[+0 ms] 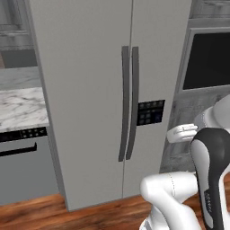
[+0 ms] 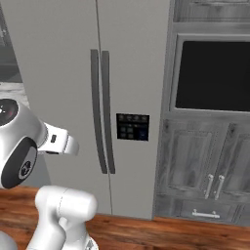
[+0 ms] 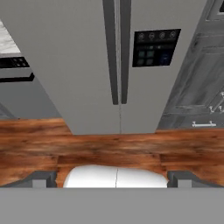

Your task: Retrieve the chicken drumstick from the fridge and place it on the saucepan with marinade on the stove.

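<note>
A simulated kitchen, described from the hand's left to its right.

Far to the left of the hand and further ahead is 1 marble countertop (image 1: 20, 108), white with grey veining. Under it sits 1 grey dishwasher (image 1: 24, 166) with 1 dark bar handle and a dark strip of controls along its top edge.

Directly ahead of the hand stands 1 fridge (image 1: 85, 90), tall and grey, with 2 doors, both closed. 2 long dark vertical handles (image 2: 101, 112) run side by side down the seam between the doors. 1 small black dispenser panel (image 2: 132, 127) sits on the right door, just right of the handles. The chicken drumstick cannot be seen; the shut doors hide whatever is inside.

To the right of the hand is 1 dark wall oven (image 2: 212, 75) set in weathered grey wood cabinetry. Below it are 2 cabinet doors (image 2: 210, 161), each with 1 short metal handle, and under those 1 drawer (image 2: 205, 212) with 1 metal pull.

The floor (image 3: 109, 146) is reddish-brown wood planks running across the room, below and ahead of the hand.

The gripper (image 3: 112, 177) hangs in front of the fridge, well apart from its doors. Its 2 dark fingertips (image 3: 41, 177) stand spread as wide as they go, and nothing is between them or touching them. In both base views, 1 white arm with dark joints is folded in front of the fridge.
</note>
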